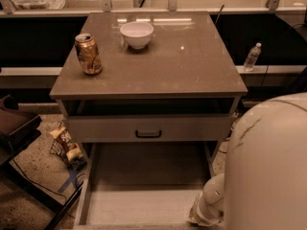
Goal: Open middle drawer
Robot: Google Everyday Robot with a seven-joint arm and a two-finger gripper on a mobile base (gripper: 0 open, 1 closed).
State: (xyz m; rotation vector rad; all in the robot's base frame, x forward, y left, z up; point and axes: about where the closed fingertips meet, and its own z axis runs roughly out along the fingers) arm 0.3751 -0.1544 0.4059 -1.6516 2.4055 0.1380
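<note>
The cabinet (148, 75) shows one closed pale-grey drawer front with a small black bar handle (147, 133) under the tabletop. Directly below that front, the middle drawer (144, 200) stands pulled far out toward me. Its bare pale inside shows, and its own front and handle are cut off by the bottom edge. My arm's large white body (268, 166) fills the lower right. Its white wrist (205, 209) reaches down to the drawer's near right corner. The gripper itself shows only partly at the picture's bottom edge.
On the tabletop stand a gold drink can (88, 53) at the left and a white bowl (136, 34) at the back. A water bottle (252, 56) stands on a ledge at the right. A snack bag (66, 145) and cables lie on the floor at the left, beside a dark chair (14, 128).
</note>
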